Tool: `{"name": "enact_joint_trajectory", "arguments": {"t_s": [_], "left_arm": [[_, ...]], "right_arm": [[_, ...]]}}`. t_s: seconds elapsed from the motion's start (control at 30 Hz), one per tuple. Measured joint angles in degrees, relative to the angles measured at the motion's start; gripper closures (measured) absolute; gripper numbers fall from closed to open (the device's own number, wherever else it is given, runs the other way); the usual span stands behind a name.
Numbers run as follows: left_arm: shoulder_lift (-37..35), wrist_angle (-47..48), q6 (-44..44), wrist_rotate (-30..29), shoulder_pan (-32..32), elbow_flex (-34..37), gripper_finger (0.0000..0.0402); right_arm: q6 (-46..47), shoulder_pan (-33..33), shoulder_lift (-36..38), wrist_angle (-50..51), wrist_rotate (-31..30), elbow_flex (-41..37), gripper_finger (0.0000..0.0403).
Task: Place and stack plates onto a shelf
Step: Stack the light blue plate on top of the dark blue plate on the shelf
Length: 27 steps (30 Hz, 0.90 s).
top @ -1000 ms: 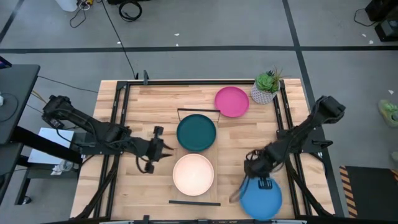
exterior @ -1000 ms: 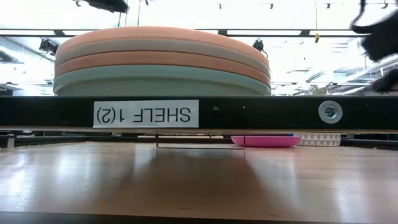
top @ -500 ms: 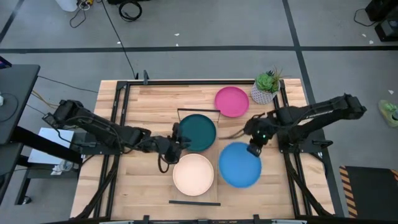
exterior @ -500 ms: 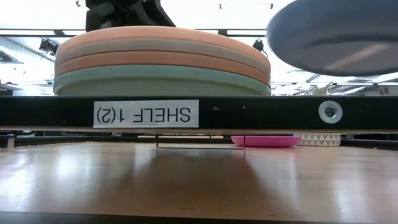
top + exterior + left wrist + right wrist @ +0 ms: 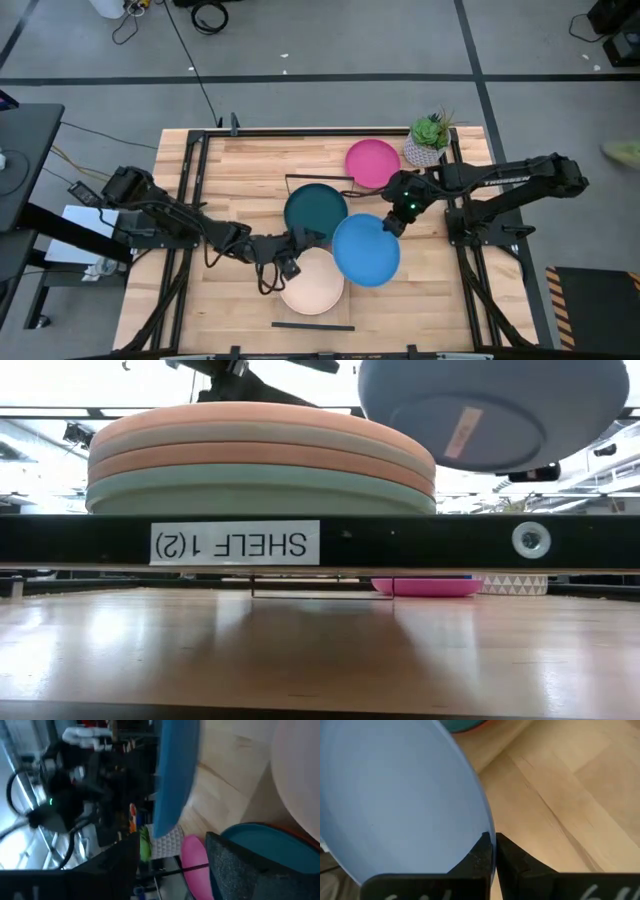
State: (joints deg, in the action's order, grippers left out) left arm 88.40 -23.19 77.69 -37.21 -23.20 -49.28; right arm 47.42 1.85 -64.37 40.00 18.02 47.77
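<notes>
Right now the right gripper point(image 5: 393, 222) pinches the rim of the bright blue plate point(image 5: 366, 250), fingers closed thin on its edge as the right wrist view shows point(image 5: 491, 851), with the plate extending away from the gripper toward the table's front-left. That plate is lifted clear of the table, hanging over the right edge of the shelf point(image 5: 345, 240) and overlapping the corner of the cream plate point(image 5: 308, 283); in the low view its underside point(image 5: 490, 410) floats above the stack's level, a small label on it. Cream plate tops the near stack on the shelf, which in the low view point(image 5: 260, 455) reads as four plates: orange-ish, grey, orange-ish, pale teal at the bottom, colours hard to pin down from this angle. Dark teal plate point(image 5: 315, 211) sits on the shelf's far half, just behind the cream one. Magenta plate point(image 5: 372, 163) lies on the tabletop point(image 5: 240, 170) beyond the shelf, beside the potted plant point(image 5: 428, 140). Left gripper point(image 5: 290, 262) hovers at the left rim of the cream plate, low over the shelf, and its fingers are apart. Shelf's front edge carries a sticker reading SHELF 1(2) upside down point(image 5: 234, 543).
</notes>
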Motion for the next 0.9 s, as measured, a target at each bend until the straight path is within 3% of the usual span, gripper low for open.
{"name": "enact_joint_trajectory", "arguments": {"t_s": [0.27,0.57,0.9], "left_arm": [[2.6,-4.2,12.7,4.0,-0.8,0.0,0.0169],[3.0,-9.3,16.0,4.3,-0.1,0.0,0.0168],[3.5,-7.5,15.3,12.4,0.5,0.0,0.0176]], "right_arm": [[-1.0,0.3,-1.2,-3.7,1.0,0.0,0.0385],[-2.0,0.7,-2.1,-4.6,0.8,0.0,0.0385],[-2.8,1.7,-2.4,-10.0,0.3,0.0,0.0384]]}}
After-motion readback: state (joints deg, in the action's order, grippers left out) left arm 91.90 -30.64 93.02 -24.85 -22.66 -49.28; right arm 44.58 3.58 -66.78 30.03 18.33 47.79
